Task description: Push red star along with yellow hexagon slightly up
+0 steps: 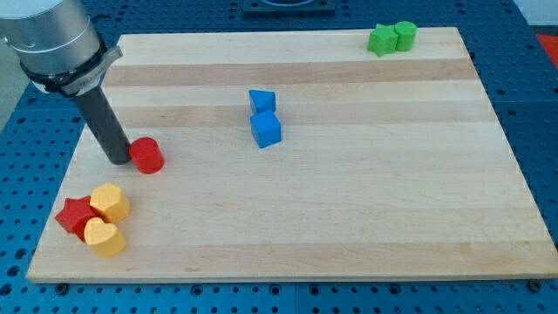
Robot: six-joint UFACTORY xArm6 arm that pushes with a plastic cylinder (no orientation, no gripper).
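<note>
The red star [74, 215] lies near the board's lower left corner. The yellow hexagon [111, 202] touches its right side. A yellow heart-shaped block [105, 237] sits just below them, touching both. My tip [117, 161] rests on the board above this cluster, apart from it, and right against the left side of a red cylinder [147, 156].
A blue triangle-like block [261, 100] and a blue cube [266, 129] stand together at the board's middle. A green star-like block [381, 40] and a green cylinder [404, 35] sit at the top right. The board's left edge [54, 214] is close to the red star.
</note>
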